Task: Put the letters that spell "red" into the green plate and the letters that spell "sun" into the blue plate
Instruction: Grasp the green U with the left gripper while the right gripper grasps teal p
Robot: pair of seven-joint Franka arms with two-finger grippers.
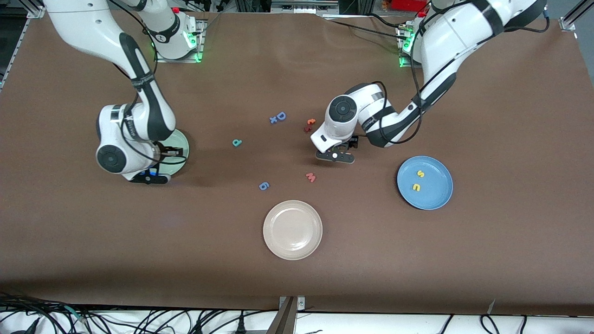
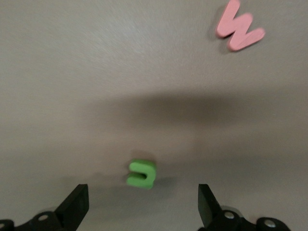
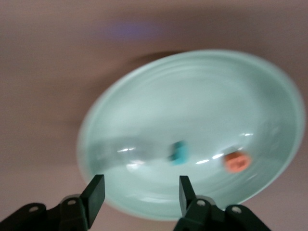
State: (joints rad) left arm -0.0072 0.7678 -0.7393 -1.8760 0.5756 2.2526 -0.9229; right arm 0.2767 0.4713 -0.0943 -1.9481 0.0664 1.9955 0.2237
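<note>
Green letter [image 2: 141,173] between open fingers [image 2: 77,206]

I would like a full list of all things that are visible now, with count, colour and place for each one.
green plate: 1, pale mint, under the right gripper.
teal letter and orange letter: 2, in the green plate.
blue plate: 1, toward the left arm's end.
yellow letters: 2, in the blue plate.
cream plate: 1, nearest the front camera.
green letter: 1, on the table under the left gripper.
pink w: 1, beside it.
teal d, blue 6, blue D, orange-red pair: mid-table.
left gripper: fingers open.
right gripper: fingers open.
</note>
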